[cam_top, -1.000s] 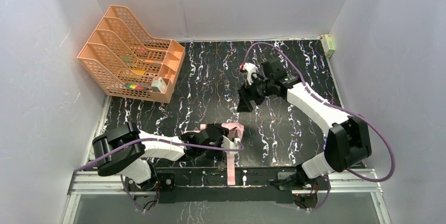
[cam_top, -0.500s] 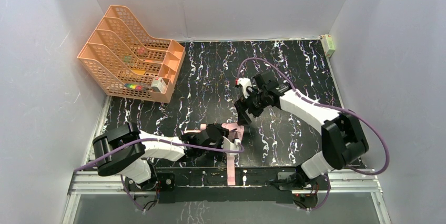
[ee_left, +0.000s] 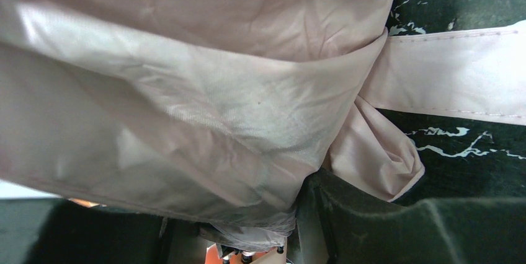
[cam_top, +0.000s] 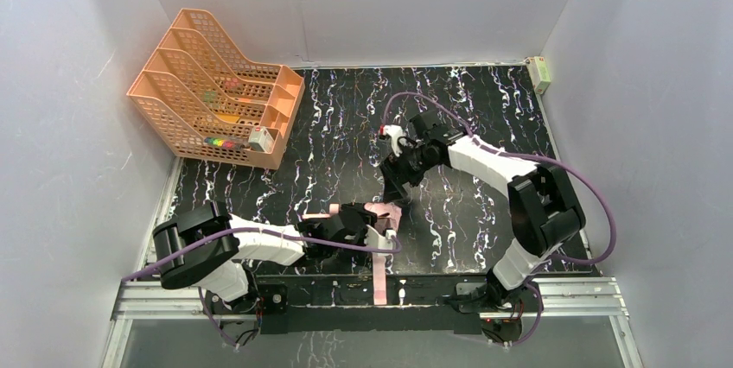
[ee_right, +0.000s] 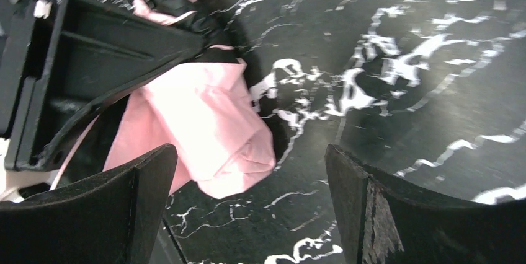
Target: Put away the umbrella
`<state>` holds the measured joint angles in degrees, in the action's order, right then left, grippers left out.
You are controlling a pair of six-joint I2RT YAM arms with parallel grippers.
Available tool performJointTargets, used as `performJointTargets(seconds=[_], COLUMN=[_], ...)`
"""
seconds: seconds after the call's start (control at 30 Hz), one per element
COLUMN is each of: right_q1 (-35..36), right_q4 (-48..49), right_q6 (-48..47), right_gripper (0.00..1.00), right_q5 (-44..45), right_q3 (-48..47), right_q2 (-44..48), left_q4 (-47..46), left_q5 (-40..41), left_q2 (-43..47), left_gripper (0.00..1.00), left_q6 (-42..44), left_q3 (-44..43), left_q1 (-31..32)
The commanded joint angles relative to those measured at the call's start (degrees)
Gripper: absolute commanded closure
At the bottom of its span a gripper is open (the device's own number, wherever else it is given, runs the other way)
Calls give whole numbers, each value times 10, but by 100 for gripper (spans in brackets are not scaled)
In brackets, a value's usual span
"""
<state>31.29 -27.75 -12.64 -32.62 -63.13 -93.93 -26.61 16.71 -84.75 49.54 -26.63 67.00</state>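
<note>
Crumpled pale pink umbrella (cam_top: 387, 212) clamped in the left gripper (cam_top: 377, 226) — soft, creased folds bunched between its fingers, right gripper (ee_right: 248, 171) held wide open just above a rounded fold, black white-veined table (cam_top: 484, 109) beneath.

Umbrella (cam_top: 386, 211) fabric is pale pink, with the black left gripper showing at the upper left of the right wrist view. Tabletop (cam_top: 346, 117) is black with white marble streaks. The rack (cam_top: 216, 83), upper left, is peach-orange mesh. Left arm (cam_top: 264, 245) and right arm (cam_top: 488, 159) are white with black joints — cables (cam_top: 413, 96) are purple. Right claw (ee_right: 246, 152) is black.
</note>
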Motion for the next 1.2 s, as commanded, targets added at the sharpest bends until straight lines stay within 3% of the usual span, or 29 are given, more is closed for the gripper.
performJointTargets(seconds=[0.0, 0.4, 0.57, 0.77, 1.0, 1.17], right_q1=[19, 59, 70, 71, 79, 85], right_q4=[-42, -106, -109, -108, -104, -78], right_q6=[-66, -130, -122, -106, -88, -77], right_gripper=[2, 2, 9, 37, 61, 81], right_q5=[-93, -104, -72, -8, 40, 78], right_q3=[-24, -57, -44, -27, -17, -2], right_q2=[-22, -125, -145, -160, -158, -148], left_q4=[67, 42, 39, 42, 33, 24], left_q5=[-14, 0, 3, 4, 14, 22], left_q2=[-17, -26, -30, -22, -9, 26], left_gripper=[100, 100, 100, 100, 100, 76], left_q6=[12, 32, 35, 35, 19, -25], left_q3=[22, 32, 33, 35, 34, 29], left_q1=[8, 12, 12, 12, 12, 12])
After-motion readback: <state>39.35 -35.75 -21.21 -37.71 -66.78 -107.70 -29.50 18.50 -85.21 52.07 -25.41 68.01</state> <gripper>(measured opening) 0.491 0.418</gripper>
